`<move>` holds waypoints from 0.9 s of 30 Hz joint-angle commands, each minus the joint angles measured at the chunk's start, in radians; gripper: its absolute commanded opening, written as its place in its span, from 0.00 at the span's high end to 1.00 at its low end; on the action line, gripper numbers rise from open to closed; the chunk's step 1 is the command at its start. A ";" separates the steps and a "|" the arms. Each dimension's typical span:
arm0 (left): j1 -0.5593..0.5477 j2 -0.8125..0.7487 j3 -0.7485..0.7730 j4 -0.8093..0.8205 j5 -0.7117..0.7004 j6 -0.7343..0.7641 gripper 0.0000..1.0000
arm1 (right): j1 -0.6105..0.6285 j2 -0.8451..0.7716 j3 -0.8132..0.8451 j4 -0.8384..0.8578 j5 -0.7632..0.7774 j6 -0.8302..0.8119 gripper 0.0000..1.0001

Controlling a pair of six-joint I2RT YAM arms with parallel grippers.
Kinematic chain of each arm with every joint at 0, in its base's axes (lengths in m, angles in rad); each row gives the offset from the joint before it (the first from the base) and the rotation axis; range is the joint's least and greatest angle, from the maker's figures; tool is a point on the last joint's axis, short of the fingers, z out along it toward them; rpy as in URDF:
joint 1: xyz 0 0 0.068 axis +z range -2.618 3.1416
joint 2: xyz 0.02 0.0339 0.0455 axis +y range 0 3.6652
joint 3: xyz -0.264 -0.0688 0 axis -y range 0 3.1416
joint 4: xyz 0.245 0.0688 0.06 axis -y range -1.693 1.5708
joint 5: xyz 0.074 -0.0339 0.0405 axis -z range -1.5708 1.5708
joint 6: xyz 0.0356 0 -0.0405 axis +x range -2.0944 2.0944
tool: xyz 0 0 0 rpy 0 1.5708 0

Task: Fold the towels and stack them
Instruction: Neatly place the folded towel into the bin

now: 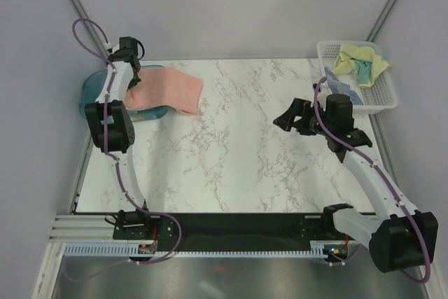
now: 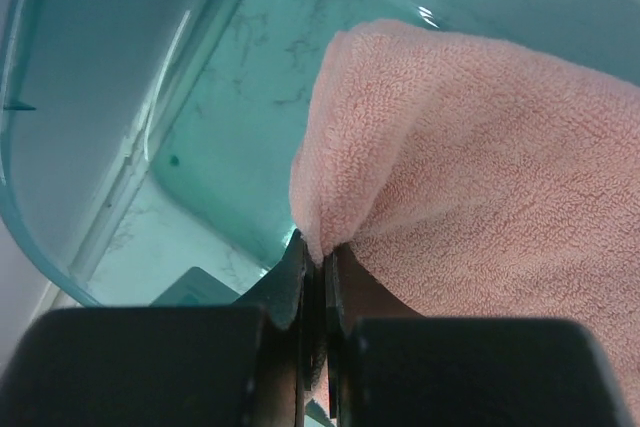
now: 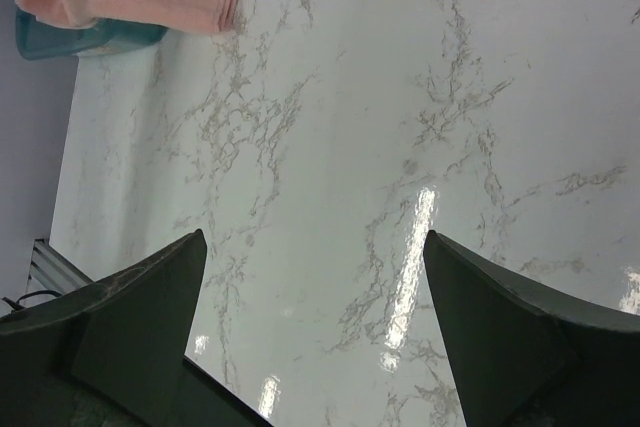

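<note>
While the left end effector (image 2: 318, 259) is clamped on a corner of the pink towel (image 2: 480, 177), which lies half in the tray (image 2: 225, 97), the right end effector (image 3: 315, 239) has its jaws apart, well away from the tray. Such a small pinch may slip, and then the fold opens.

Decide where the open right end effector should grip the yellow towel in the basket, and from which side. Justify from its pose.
Grip the yellow towel by its bunched top fold, coming straight down from above. It lies crumpled on top of the pile in the basket, whose mesh walls would likely block a sideways approach. The right end effector is open and holds nothing.
</note>
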 commanded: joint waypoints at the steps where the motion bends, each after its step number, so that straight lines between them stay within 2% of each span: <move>1: 0.027 0.001 0.047 0.051 -0.103 0.067 0.98 | 0.004 0.012 0.038 0.025 -0.016 -0.020 0.02; 10: 0.095 0.028 0.047 0.098 -0.150 0.122 0.98 | 0.004 0.041 0.038 0.022 -0.026 -0.026 0.02; 27: 0.126 0.113 0.082 0.143 -0.195 0.194 0.98 | 0.004 0.092 0.044 0.023 -0.037 -0.032 0.02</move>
